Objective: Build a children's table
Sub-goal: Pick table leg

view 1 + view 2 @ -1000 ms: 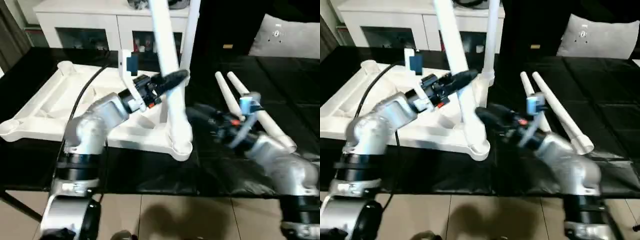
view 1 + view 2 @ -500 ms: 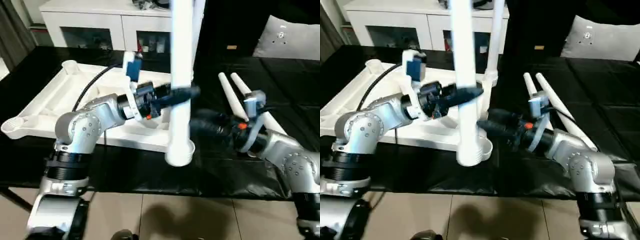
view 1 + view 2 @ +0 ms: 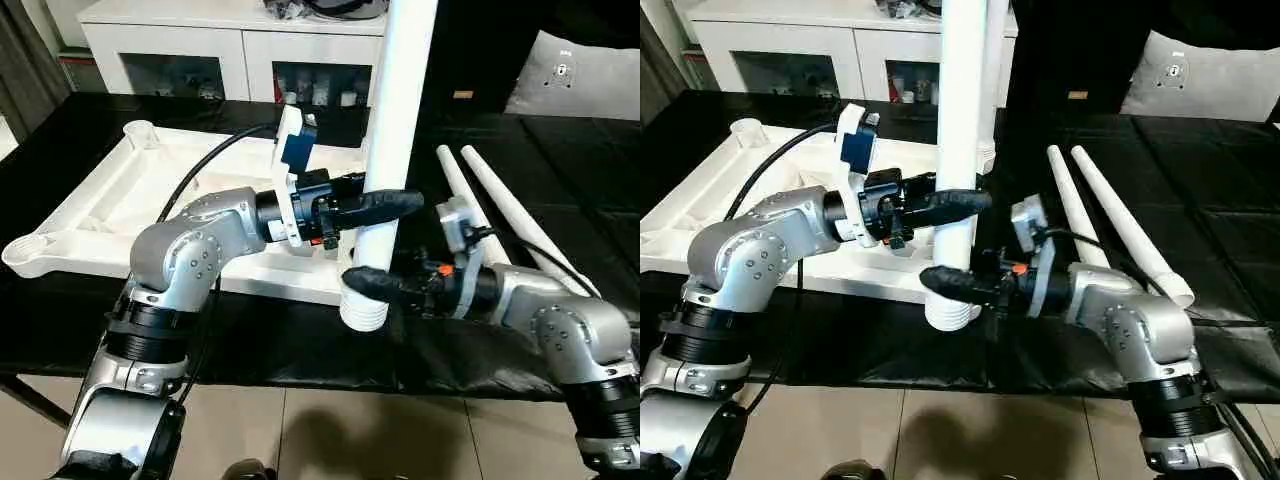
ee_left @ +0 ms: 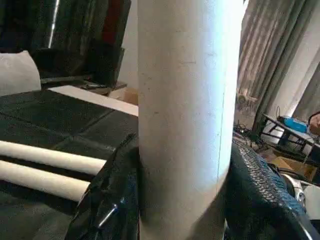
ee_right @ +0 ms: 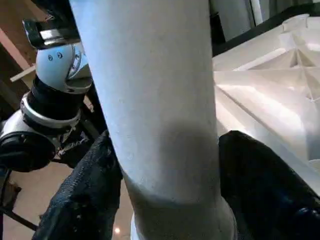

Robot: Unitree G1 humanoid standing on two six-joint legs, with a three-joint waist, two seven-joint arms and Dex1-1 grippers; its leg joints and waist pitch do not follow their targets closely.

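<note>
Both grippers were clamped on the same leg point(image 3: 390, 150). It stood near upright, flared end point(image 3: 363, 308) down, hanging in front of the near edge of the tabletop point(image 3: 120, 200), not seated in any socket as far as I could tell.

Left gripper point(image 3: 375, 205) pinched the tube partway up; the wrist view showed a black finger point(image 4: 107, 200) pressed on each side. Right gripper point(image 3: 370, 285) pinched it lower, just above the flare, fingers point(image 5: 85, 195) wrapped on both sides.

The tabletop lay ribs-up on the black-covered table point(image 3: 560, 150), open corner sockets at the near left point(image 3: 25, 250) and far left point(image 3: 140, 130). Another leg point(image 3: 992, 60) looked already planted at the far right corner. Two spare legs point(image 3: 490, 210) lay side by side to the right, well apart from the tabletop. A white cabinet point(image 3: 200, 50) stood behind.

Handling, my read:
- Hollow plastic tube, probably light and stiff; weight is no problem.
- Smooth, round and tapered, so it could slip or twist between flat fingers. The two spaced grips help against that.
- Long lever: a small wrist tilt swings the top end a lot.
- Best hold is low, near the flare, for aiming into a socket, with the upper grip steadying.
- The socket fit likely needs a straight push; going in at an angle could jam it.
</note>
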